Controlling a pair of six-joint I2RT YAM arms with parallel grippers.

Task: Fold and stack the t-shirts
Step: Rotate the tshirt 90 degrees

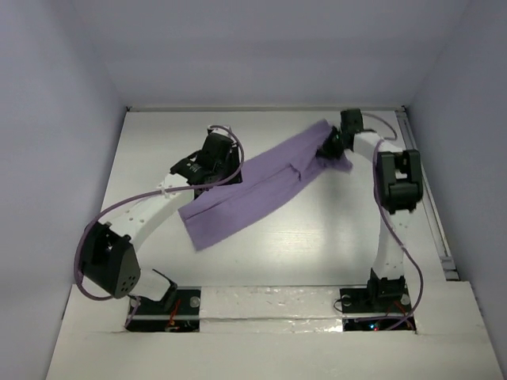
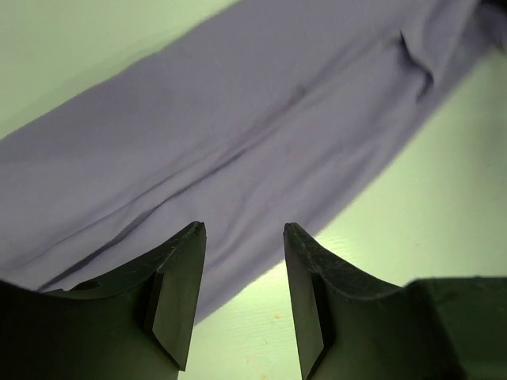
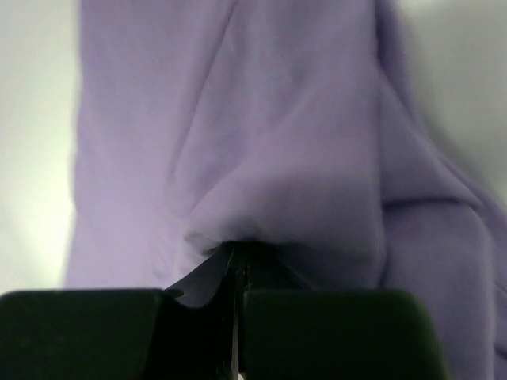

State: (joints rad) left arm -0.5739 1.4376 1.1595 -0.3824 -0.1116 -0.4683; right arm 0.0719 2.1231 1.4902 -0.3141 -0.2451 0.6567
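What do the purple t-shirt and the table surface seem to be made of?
The t-shirt looks like thin, soft cloth, matte: it drapes and creases where the right gripper pinches it. The table looks like a hard, smooth white board with a faint sheen; wood or laminate, I cannot tell.

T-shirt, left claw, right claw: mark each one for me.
T-shirt (image 1: 249,198): top external view, middle of the cloth strip.
Left claw (image 2: 245,228): left wrist view, midway between its open fingertips.
Right claw (image 3: 235,247): right wrist view, where its shut fingertips pinch the cloth.
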